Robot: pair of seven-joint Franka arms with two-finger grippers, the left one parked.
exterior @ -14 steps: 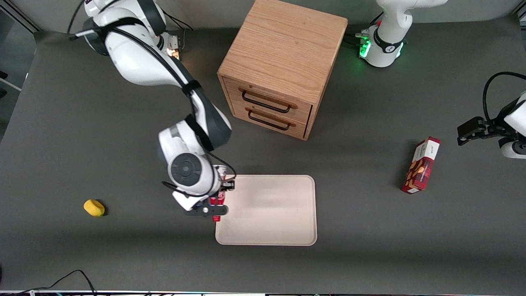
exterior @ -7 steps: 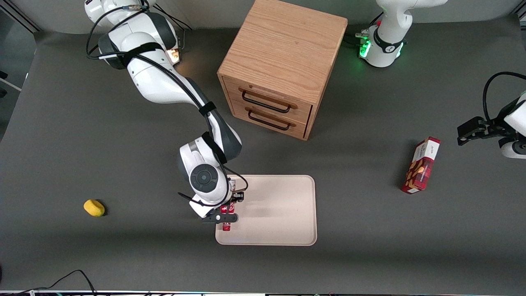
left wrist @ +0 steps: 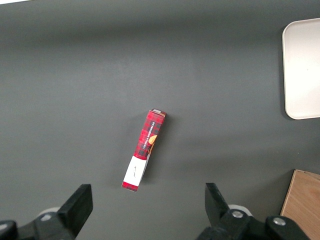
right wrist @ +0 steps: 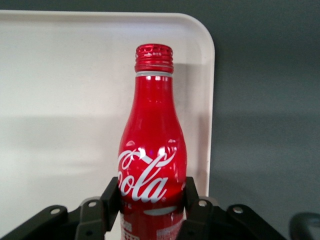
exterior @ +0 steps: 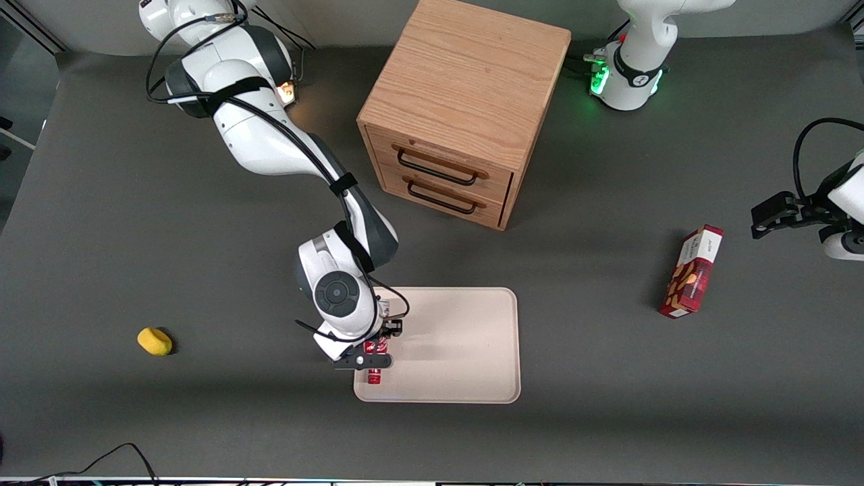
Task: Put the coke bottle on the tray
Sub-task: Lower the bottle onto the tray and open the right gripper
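My right gripper (exterior: 373, 354) is shut on the coke bottle (exterior: 374, 373), a slim red bottle with white script lettering. In the right wrist view the black fingers (right wrist: 111, 196) press both sides of the coke bottle (right wrist: 151, 160), whose red cap points away from the wrist. The bottle lies over the pale beige tray (exterior: 459, 351), close to the tray's rim at the working arm's end and near its front corner. The tray (right wrist: 65, 90) fills the background under the bottle. I cannot tell whether the bottle touches the tray.
A wooden two-drawer cabinet (exterior: 462, 108) stands farther from the front camera than the tray. A red snack box (exterior: 691, 271) lies toward the parked arm's end, also seen as the snack box (left wrist: 143, 150). A small yellow object (exterior: 154, 341) lies toward the working arm's end.
The right arm has carried the bottle from beside the tray's rim to over the tray, and slightly nearer the front camera. The grip stays shut on it.
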